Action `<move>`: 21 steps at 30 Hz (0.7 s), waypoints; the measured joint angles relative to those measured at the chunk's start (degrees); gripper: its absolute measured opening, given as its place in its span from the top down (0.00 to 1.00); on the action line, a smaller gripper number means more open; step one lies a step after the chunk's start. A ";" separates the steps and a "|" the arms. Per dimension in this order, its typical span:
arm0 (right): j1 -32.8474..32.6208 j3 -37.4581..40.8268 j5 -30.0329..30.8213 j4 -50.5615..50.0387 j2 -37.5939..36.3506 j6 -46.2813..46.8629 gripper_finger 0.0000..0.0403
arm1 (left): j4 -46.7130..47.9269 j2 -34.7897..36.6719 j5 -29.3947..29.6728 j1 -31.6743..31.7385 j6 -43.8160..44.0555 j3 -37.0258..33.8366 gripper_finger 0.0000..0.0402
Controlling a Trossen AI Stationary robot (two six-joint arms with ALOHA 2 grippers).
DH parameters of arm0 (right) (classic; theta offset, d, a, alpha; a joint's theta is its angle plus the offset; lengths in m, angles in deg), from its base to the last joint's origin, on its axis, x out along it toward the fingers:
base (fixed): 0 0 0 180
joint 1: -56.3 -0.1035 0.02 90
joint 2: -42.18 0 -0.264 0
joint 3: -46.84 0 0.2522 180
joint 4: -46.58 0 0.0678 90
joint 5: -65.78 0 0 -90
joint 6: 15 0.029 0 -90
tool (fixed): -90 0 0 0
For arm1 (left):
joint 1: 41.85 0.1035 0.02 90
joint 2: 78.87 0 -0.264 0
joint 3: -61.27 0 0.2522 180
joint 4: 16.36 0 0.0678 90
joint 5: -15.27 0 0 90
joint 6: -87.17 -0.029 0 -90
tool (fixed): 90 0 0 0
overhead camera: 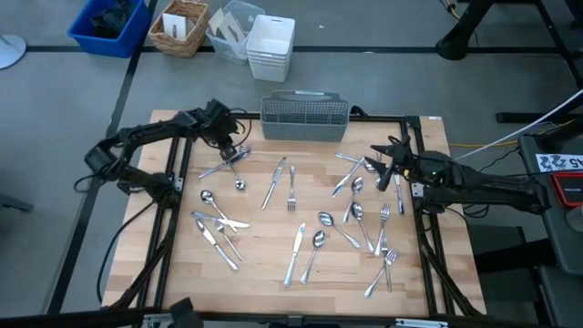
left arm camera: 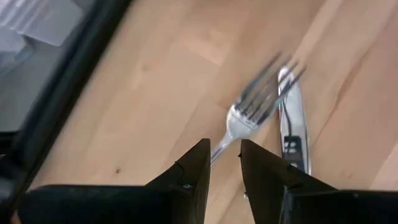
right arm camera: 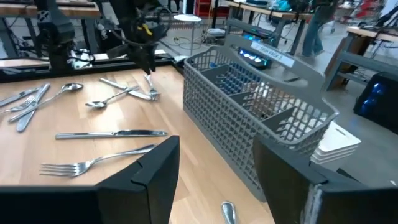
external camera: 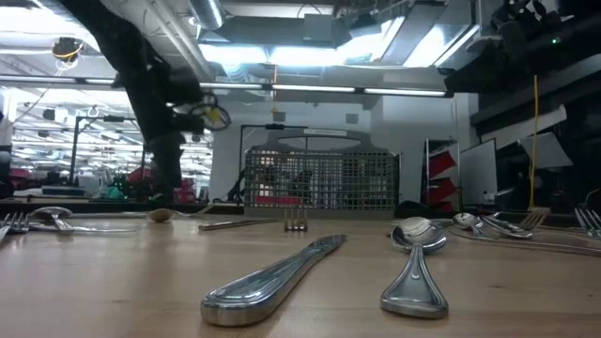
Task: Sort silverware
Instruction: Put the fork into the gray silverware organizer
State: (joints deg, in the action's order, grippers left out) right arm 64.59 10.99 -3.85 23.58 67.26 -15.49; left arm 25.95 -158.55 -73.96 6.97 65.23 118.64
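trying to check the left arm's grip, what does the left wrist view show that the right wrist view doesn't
Only the left wrist view shows the left gripper close up, its fingers part open above a fork, a knife lying just past it.

Only the right wrist view shows the grey caddy with its compartments and the right gripper, open.

Both show the wooden table and silverware on it.

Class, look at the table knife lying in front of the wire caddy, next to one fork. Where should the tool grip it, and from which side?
Near the middle of the knife, straight down from above, closing across its narrow width. It lies flat and slim, so no side approach fits; the fork beside it lies apart, likely leaving room.
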 joint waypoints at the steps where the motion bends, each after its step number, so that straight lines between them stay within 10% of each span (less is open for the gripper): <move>1: 0.00 0.00 -0.04 -0.02 0.11 -0.02 0.49 | -0.04 -1.02 -0.01 0.00 -1.24 0.00 0.80; 21: 0.00 -0.04 -0.02 -1.75 0.35 -0.04 0.49 | -4.38 -11.34 3.26 0.00 -10.05 0.09 0.80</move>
State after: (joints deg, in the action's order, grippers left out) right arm 64.59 10.95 -3.88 21.83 67.61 -15.54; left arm 21.56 -169.89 -70.70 6.97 55.18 118.73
